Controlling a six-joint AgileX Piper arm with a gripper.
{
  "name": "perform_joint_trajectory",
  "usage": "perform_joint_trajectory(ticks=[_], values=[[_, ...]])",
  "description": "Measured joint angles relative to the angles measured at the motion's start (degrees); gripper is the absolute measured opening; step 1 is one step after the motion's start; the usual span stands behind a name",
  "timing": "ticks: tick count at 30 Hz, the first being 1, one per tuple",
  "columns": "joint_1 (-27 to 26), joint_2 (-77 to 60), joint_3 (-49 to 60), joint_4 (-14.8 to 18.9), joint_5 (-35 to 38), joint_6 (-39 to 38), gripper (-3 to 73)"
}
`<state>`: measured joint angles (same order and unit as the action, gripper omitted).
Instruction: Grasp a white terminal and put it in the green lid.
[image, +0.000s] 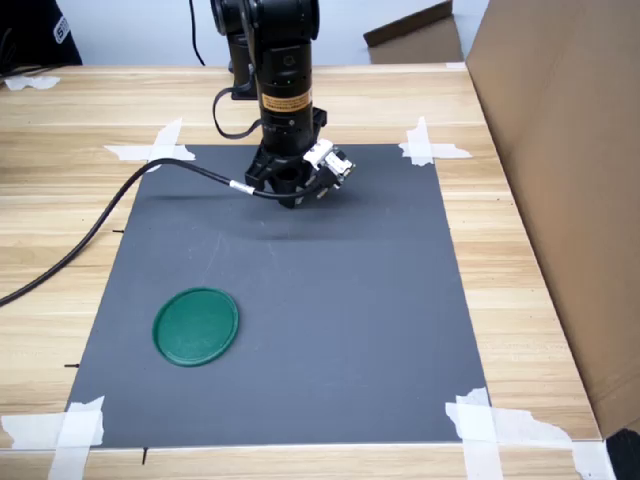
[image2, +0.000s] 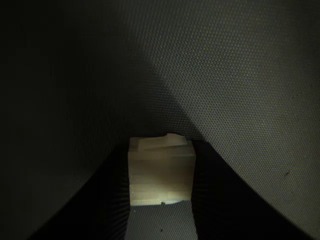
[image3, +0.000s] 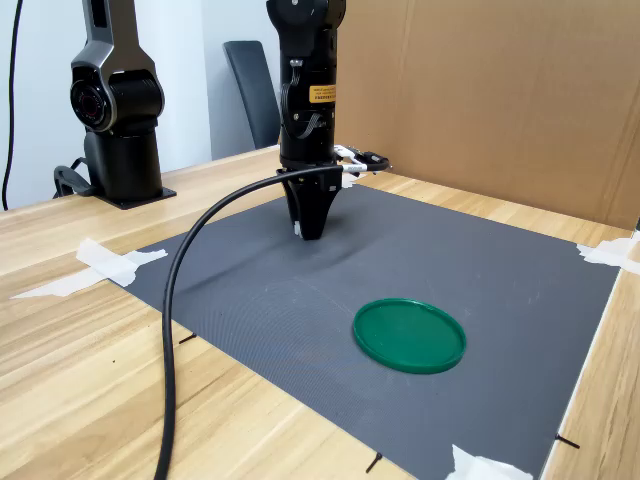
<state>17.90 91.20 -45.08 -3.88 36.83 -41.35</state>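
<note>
Arm (image: 285, 70) upright over the far part of a dark grey mat (image: 330, 300), fingers (image: 291, 200) pointed straight down, tips at or just above the mat in both exterior views. In the wrist view, terminal (image2: 161, 171) wedged between the two dark fingers (image2: 215, 200), one on each side and touching it: closed on the small white block, gap no wider than the block itself. Mat weave visible beyond and beneath; whether the block rests on the mat or hangs just clear of it cannot be told. Terminal not discernible in either exterior view, hidden by the fingers.

Green lid (image: 196, 326) flat on the mat, well apart from the fingers, toward the near edge and the first exterior view's left; in the second exterior view (image3: 409, 334), nearer the camera and to the second exterior view's right of the arm. Nothing in it.

Black cable (image: 120, 205) looping from the wrist across the mat and off over the wooden bench (image: 60, 190). Mat corners held by white tape (image: 430, 145). Cardboard (image: 560, 150) standing along the first exterior view's right. Second black arm base (image3: 115, 110) on the bench at the second exterior view's left.
</note>
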Motion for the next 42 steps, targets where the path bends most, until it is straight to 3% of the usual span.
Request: perform_joint_trajectory(ticks=[2,10,17,28,31,33,42], values=[[0.00,0.00,0.00,0.00,0.00,0.26,28.1],[0.00,-0.81,-1.24,1.38,3.64,0.84,27.6],[0.00,-3.48,-13.42,2.99,14.00,1.30,27.6],[-0.75,-3.48,-23.62,3.14,20.05,4.09,27.5],[-3.07,-3.28,-24.20,3.88,19.86,3.88,27.5],[-9.28,-0.81,-24.53,5.01,19.69,0.33,27.5],[-17.06,5.59,-32.19,4.94,20.14,-0.25,27.5]])
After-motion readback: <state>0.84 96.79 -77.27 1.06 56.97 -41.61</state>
